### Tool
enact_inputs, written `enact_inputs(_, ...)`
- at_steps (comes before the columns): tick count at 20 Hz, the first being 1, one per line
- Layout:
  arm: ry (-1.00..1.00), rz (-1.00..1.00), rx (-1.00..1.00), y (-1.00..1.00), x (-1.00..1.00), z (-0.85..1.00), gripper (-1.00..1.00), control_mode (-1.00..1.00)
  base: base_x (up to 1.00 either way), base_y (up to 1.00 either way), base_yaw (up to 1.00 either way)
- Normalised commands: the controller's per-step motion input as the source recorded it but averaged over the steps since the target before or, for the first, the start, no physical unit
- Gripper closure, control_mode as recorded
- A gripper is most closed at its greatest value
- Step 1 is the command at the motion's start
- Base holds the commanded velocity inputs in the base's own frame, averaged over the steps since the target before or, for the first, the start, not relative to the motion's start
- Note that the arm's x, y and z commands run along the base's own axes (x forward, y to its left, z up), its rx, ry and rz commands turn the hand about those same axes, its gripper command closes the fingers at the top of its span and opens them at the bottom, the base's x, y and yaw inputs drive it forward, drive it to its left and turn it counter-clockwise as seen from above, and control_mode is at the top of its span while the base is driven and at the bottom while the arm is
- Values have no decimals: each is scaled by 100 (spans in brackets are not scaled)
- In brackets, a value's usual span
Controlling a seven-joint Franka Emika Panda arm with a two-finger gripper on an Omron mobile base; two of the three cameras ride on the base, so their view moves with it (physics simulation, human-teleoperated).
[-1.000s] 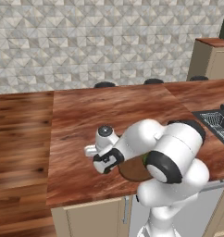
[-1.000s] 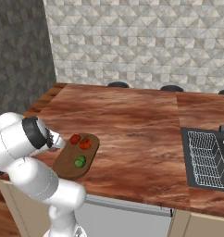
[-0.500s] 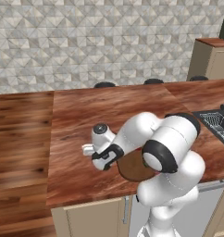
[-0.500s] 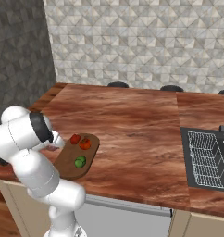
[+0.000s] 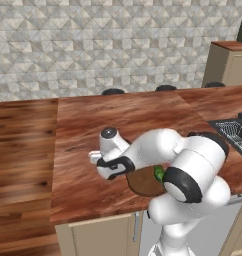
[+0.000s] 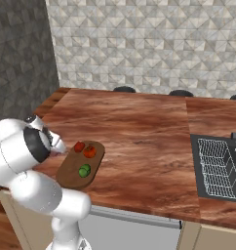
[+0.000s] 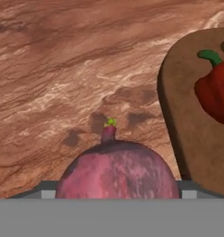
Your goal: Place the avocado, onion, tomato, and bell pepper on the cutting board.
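Comparing this moment with the second before, the white arm's elbow had swung round, while the hand stayed low over the reddish wooden countertop point(image 5: 88, 130), just off the left end of the flat dark-brown oval cutting board point(image 6: 66, 177). Nothing on the board had shifted. The deep-red lumpy bell pepper with its green stalk point(image 6: 79, 146), the smooth orange-red tomato point(image 6: 89, 152) and the glossy bright-green avocado point(image 6: 84, 170) lay where they had lain.

That left one item off the board, by my judgement the last of the task. The round pinkish-purple onion point(image 7: 116, 173) sat right at the hand, filling the gap between the finger tips in the hand view, beside the board's rim point(image 7: 188, 139) and not on it. The gripper point(image 5: 109, 172) was down around it. Whether the jaws had clamped on the onion or only bracketed it, I could not tell, as the contact lay under that view's bottom edge. Whether the onion rested on the wood or had come clear of it was equally uncertain.

As for room, the bell pepper point(image 7: 218, 90) crowded the board's near end, leaving a bare brown strip along the rim. The right base view showed more free board at the end toward the counter's front edge, below the avocado. That front edge ran close by the board, so a drop there could probably roll off. Behind and to the right the countertop lay open, with the dark wire rack in the sink point(image 6: 217, 168) well apart.
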Motion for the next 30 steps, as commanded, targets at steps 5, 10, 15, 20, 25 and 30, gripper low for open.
enact_inputs(5,2,-1,3,-29,-37,61,100,-100,0,0,0)
enact_inputs(10,3,-1,1,-30,-40,50,100,-100,0,0,0)
enact_inputs(15,2,-3,0,-34,-46,16,100,-100,0,0,0)
enact_inputs(20,1,-5,-1,-41,-44,0,100,-100,0,0,0)
enact_inputs(25,0,-4,-2,-40,-18,0,100,-100,0,0,0)
enact_inputs(30,0,-3,0,-20,12,-2,100,-100,0,0,0)
